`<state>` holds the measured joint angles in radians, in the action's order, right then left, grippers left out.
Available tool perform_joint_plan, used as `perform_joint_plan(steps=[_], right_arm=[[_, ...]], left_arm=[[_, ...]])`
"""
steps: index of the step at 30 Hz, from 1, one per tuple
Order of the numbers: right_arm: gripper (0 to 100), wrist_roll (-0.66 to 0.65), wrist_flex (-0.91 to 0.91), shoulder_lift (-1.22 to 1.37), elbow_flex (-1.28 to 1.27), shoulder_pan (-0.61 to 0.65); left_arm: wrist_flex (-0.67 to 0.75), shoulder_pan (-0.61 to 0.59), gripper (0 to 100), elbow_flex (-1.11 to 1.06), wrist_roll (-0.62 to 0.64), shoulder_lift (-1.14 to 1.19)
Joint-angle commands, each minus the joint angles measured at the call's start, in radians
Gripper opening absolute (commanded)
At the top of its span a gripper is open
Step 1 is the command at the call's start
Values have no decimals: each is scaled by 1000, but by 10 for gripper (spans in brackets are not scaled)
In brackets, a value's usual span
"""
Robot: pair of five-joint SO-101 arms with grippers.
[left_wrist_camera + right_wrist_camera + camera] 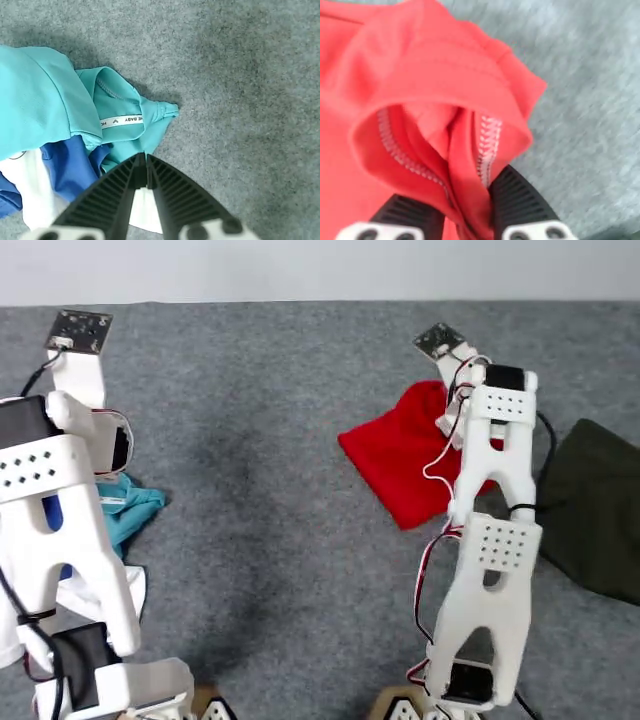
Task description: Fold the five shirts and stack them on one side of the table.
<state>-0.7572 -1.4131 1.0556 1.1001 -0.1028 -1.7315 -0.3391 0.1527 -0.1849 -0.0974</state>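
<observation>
In the left wrist view my left gripper (145,162) is shut, its tips just over the edge of a crumpled teal shirt (45,100). Blue cloth (75,170) and white cloth (35,195) lie bunched under the teal one. In the high view this pile (130,505) sits at the table's left edge beneath the left arm. My right gripper (465,212) is shut on a fold of the red shirt (420,65), with cloth bunched between the fingers. The red shirt (395,455) lies right of centre, lifted at the gripper. A dark green shirt (595,505) lies flat at the far right.
The grey carpet-like table top (270,440) stretches open between the two arms. Both white arms rise from bases at the near edge. The dark green shirt runs off the right border.
</observation>
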Motion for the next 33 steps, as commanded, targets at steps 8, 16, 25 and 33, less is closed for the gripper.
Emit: perform_joint_plan(steps=[8,16,25,33], right_arm=[[296,589,-288,84,522,42],[296,1099,-383,79,580,96],[298,1329,-389,-74,439,97],[350,1508,-381,-352,-64,108]], left_arm=[[8,-6,6,2,-11,-32],[8,-6,6,2,-64,-32],[8,-6,6,2,-64,-32],[14,-6,6,2,-66,-32]])
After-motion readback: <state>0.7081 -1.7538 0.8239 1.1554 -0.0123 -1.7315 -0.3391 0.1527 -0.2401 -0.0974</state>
